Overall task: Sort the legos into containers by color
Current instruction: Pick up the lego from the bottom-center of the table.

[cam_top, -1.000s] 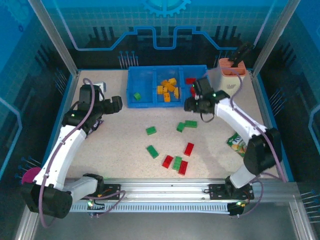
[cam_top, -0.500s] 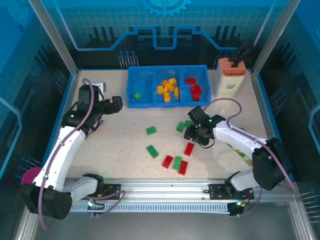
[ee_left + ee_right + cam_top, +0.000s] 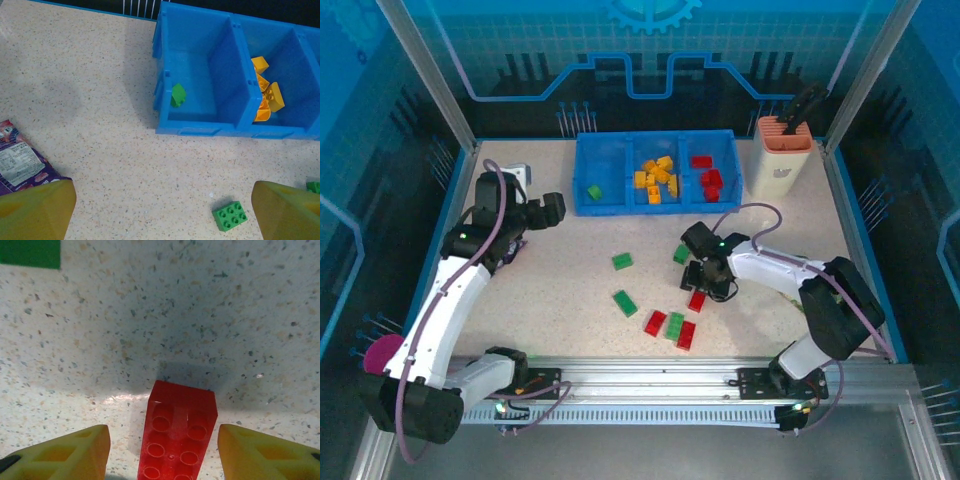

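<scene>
Speckled tabletop (image 3: 560,260); blue panel walls (image 3: 520,50); aluminium frame (image 3: 427,75).

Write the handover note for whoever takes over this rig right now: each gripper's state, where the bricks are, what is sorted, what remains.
Left gripper: open, empty, hovering near the left end of the blue tray.
Right gripper: open, lowered astride a red brick on the table, not yet closed on it.
Done: one green brick in the left compartment, orange-yellow bricks in the middle, red bricks in the right.
Left: at least four loose green bricks and three loose red bricks on the table, counting the one being picked.
</scene>
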Robot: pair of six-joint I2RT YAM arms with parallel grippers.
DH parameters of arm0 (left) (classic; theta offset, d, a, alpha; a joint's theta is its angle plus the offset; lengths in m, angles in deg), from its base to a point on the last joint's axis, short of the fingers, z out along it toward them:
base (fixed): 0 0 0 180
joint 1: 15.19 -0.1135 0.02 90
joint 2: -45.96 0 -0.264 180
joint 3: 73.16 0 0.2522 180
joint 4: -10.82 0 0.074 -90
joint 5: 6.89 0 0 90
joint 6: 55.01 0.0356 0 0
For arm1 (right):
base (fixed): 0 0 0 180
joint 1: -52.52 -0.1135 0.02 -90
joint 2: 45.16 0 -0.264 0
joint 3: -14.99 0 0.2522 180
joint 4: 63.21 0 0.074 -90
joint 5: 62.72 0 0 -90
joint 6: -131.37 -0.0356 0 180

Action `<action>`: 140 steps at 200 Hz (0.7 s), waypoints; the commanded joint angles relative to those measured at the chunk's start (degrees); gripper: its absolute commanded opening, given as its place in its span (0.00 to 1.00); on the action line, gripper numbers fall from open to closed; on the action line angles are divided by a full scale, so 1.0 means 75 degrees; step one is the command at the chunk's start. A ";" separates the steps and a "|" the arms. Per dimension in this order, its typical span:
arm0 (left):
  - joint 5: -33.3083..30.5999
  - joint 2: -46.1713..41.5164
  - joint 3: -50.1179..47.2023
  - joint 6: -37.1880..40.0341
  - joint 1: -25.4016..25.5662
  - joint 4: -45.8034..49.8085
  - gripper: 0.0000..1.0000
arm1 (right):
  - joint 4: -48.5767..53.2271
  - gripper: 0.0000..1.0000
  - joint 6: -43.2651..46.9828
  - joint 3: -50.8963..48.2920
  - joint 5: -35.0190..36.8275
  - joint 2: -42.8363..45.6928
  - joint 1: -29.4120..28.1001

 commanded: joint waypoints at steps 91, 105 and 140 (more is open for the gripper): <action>0.0172 -0.0079 -0.0107 0.0022 -0.0090 -0.0178 0.92 | 0.0532 0.31 0.0525 -0.0176 0.0212 -0.0525 -0.0634; 0.0167 -0.0076 -0.0107 0.0015 -0.0090 -0.0175 0.92 | 0.0928 0.27 0.1036 0.0130 0.0514 -0.0236 -0.0526; 0.0283 -0.0048 -0.0154 -0.0036 -0.0090 -0.0191 0.92 | 0.1563 0.27 0.3455 0.0806 0.1084 0.0192 0.0672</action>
